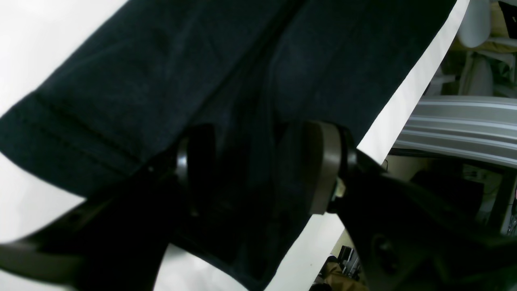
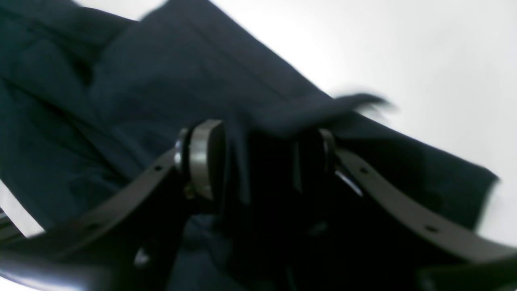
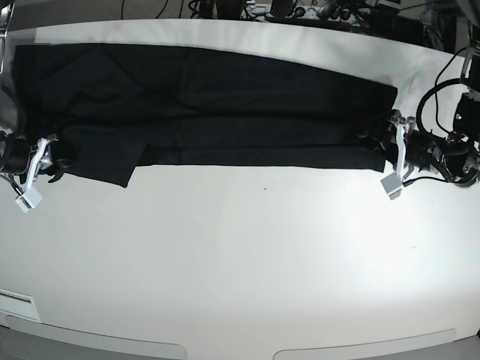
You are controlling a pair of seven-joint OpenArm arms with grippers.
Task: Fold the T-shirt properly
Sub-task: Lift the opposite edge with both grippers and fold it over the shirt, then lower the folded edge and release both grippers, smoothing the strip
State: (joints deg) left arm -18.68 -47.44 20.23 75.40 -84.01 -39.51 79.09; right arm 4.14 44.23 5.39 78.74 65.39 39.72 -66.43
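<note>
A black T-shirt (image 3: 210, 112) lies folded into a long band across the far half of a white table (image 3: 247, 262), its near edge running almost straight from end to end, with a short flap hanging lower at the base view's left end of the shirt. At that end of the shirt, the right gripper (image 3: 58, 159) sits over the flap; the right wrist view shows its jaws spread apart with dark cloth bunched between them and a blurred tip of fabric (image 2: 359, 101) lifted above the far pad, so the cloth is not yet gripped. At the opposite end of the shirt, the left gripper (image 3: 381, 142) hovers above the cloth. From the left wrist view its two round pads (image 1: 323, 169) stand wide apart, above a fold of the shirt that shows between them without being pinched. A stitched hem (image 1: 68, 133) lies flat beside that fold, toward the table's bright surface.
</note>
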